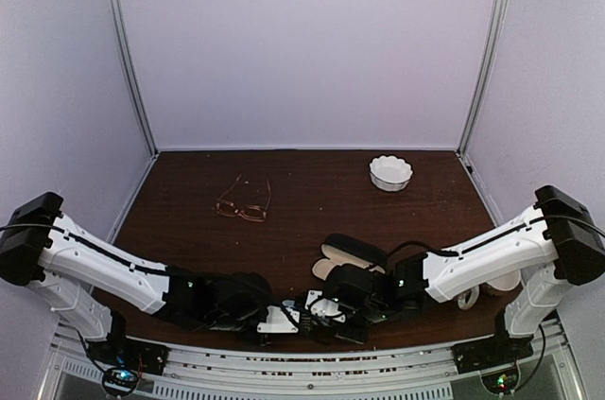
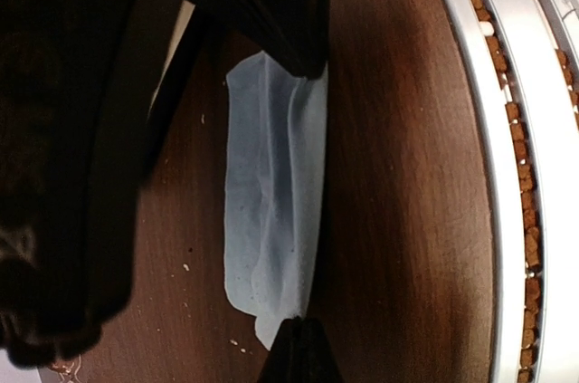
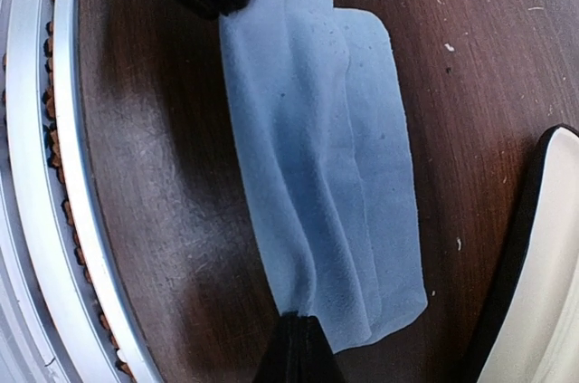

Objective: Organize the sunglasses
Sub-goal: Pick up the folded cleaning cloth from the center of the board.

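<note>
At table edge (image 3: 77,166): left end effector (image 2: 298,333), right end effector (image 3: 297,329) tight on blue cloth (image 3: 326,157)

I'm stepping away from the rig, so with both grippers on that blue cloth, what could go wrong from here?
1. The left gripper and right gripper pinch opposite ends of the cloth; an uneven pull could slip one end free.
2. The cloth lies near the rail; dropped, it might slide off.
3. The open case sits close to the right gripper; a swing could knock it.
</note>
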Controlling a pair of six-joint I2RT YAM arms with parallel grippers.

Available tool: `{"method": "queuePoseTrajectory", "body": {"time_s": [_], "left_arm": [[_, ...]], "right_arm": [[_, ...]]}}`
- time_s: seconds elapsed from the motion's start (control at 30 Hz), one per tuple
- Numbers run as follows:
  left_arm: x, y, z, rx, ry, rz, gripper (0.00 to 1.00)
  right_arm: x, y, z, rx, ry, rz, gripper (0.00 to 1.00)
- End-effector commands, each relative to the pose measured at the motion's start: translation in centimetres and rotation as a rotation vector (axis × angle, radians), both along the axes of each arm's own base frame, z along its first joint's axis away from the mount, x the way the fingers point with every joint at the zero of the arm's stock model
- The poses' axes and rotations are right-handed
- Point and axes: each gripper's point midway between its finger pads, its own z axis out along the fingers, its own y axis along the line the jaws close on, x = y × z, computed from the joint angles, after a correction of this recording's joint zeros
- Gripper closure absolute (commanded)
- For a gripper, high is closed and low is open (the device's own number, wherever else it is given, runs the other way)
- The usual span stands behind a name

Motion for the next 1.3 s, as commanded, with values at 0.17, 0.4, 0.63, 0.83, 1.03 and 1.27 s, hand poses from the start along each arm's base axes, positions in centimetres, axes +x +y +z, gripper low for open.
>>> {"method": "queuePoseTrajectory", "body": {"time_s": [0.17, 0.4, 0.63, 0.83, 1.03, 1.27], "left_arm": [[-0.7, -2.0, 3.0, -0.078, 0.061, 0.002, 1.00], [-0.7, -2.3, 4.0, -0.101, 0.074, 0.015, 1.00], [-0.9, -2.8, 4.8, -0.127, 0.096, 0.016, 1.00], [-0.9, -3.2, 5.3, -0.142, 0.098, 0.013, 1.00], [-0.8, -3.5, 5.8, -0.154, 0.093, 0.015, 1.00], [0.2, -4.1, 6.0, -0.171, 0.110, 0.032, 1.00]], "right_arm": [[0.0, -0.6, 1.9, 0.033, -0.001, -0.018, 1.00], [-0.1, -1.3, 2.4, 0.037, 0.000, -0.025, 1.00], [-0.3, -1.8, 2.8, 0.045, 0.006, -0.031, 1.00], [-0.2, -2.1, 3.3, 0.052, 0.002, -0.041, 1.00], [0.1, -2.6, 3.7, 0.054, -0.006, -0.064, 1.00], [0.9, -3.5, 4.3, 0.062, -0.024, -0.105, 1.00]]}}
